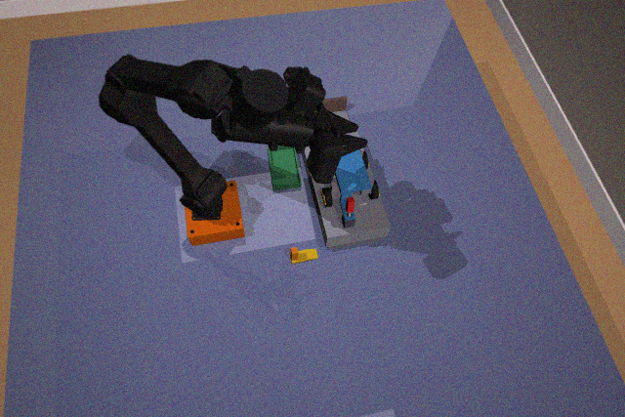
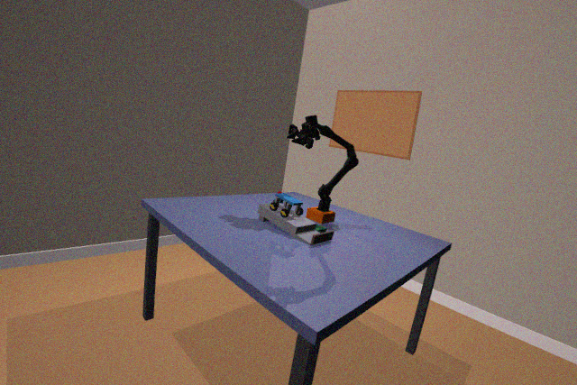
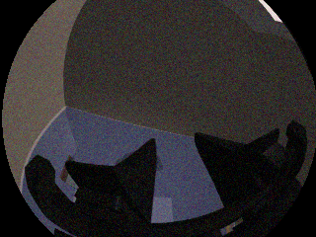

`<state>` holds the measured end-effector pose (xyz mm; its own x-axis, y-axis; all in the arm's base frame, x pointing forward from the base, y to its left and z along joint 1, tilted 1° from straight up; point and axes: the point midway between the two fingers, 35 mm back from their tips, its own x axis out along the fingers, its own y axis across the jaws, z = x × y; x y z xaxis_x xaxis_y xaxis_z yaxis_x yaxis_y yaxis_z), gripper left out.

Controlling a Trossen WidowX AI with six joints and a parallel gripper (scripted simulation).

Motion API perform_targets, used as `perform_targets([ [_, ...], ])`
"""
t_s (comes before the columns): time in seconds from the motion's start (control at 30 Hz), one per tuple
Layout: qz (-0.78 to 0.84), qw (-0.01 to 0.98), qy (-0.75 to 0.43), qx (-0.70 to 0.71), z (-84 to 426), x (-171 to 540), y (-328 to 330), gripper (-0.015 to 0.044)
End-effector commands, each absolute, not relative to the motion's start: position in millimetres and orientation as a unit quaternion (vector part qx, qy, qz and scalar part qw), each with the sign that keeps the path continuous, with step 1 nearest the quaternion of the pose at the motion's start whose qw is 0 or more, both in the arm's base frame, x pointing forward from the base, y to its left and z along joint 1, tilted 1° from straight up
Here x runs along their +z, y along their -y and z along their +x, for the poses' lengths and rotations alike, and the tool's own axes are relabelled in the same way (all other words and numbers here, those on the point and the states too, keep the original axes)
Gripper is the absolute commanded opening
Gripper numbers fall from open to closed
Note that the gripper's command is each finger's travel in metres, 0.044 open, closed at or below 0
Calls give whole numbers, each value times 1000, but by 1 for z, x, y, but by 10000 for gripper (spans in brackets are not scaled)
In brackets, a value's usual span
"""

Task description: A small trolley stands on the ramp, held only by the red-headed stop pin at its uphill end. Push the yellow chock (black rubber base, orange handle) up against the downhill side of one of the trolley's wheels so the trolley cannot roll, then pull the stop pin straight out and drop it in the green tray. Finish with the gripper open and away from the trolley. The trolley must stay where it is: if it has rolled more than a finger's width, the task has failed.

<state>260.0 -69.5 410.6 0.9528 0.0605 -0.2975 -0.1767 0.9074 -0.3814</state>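
The blue trolley (image 1: 353, 172) (image 2: 289, 198) stands on the grey ramp (image 1: 367, 230) (image 2: 278, 218), partly covered by the arm in the top view. The red-headed stop pin (image 1: 350, 204) (image 2: 279, 193) is upright at its uphill end. The yellow chock (image 1: 308, 254) with its orange handle lies on the table beside the ramp's uphill end, away from the wheels. The green tray (image 1: 285, 170) (image 2: 320, 228) sits beside the ramp; no pin is seen in it. My gripper (image 1: 361, 134) (image 3: 176, 140) is partly open and empty, high above the ramp and trolley.
The orange arm base (image 1: 229, 208) (image 2: 320, 215) stands on the table on the tray's side of the ramp. A brown end board (image 1: 337, 104) (image 2: 322, 237) closes the ramp's downhill end. The arm reaches over the green tray, high above the table.
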Motion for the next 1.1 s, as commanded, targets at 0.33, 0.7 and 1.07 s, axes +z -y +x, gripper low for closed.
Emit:
perform_targets([
  [0.33, -396, 839, -342, 151, 278, 273, 110, 190],
  [0.7, -511, 653, -445, 337, 250, 170, 120, 190],
  [1.07, -548, 453, -443, 545, 203, 103, 116, 190],
])
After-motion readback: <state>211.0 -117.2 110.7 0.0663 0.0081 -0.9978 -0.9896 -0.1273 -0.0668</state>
